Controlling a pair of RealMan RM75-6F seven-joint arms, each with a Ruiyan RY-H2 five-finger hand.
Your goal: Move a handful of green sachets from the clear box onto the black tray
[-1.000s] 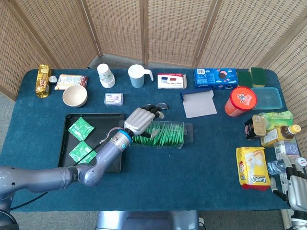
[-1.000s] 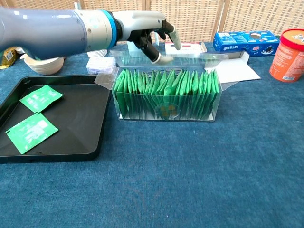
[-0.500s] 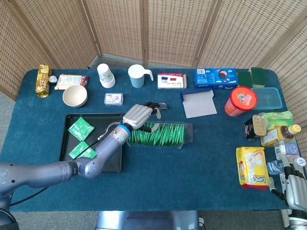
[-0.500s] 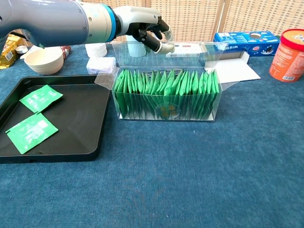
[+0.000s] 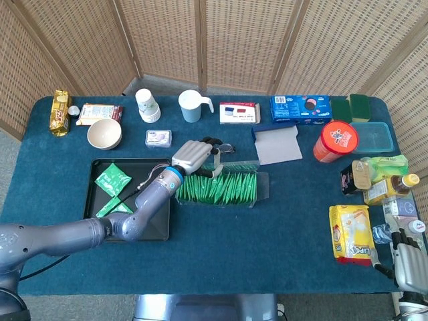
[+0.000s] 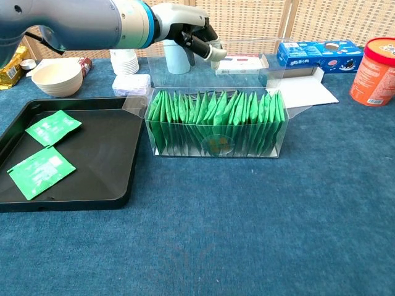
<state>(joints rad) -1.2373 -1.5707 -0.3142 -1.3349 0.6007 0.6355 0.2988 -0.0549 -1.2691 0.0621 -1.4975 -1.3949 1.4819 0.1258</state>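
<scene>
Two green sachets (image 6: 42, 151) already lie on the black tray (image 5: 97, 166), left of the fingers. The left hand (image 5: 192, 156) hovers empty, fingers loosely curled and apart, over the far-left end of the clear box (image 6: 217, 125); the packed sachet row (image 5: 217, 188) lies just below and nearer the robot, its length running rightward. The right hand (image 5: 409, 262), fingers apart and empty, sits well apart at the tabletop's edge, so the left is nearer.

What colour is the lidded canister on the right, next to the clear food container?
Orange-red, lid included, with a printed label: the canister shows best in the head view.

Back row: gold packet (image 5: 61, 112), beige bowl (image 5: 104, 134), stacked paper cups (image 5: 147, 105), blue mug (image 5: 192, 105), blue biscuit box (image 5: 301, 108). Right side: red tub (image 5: 335, 141), yellow snack bag (image 5: 352, 233), bottles (image 5: 383, 179).
</scene>
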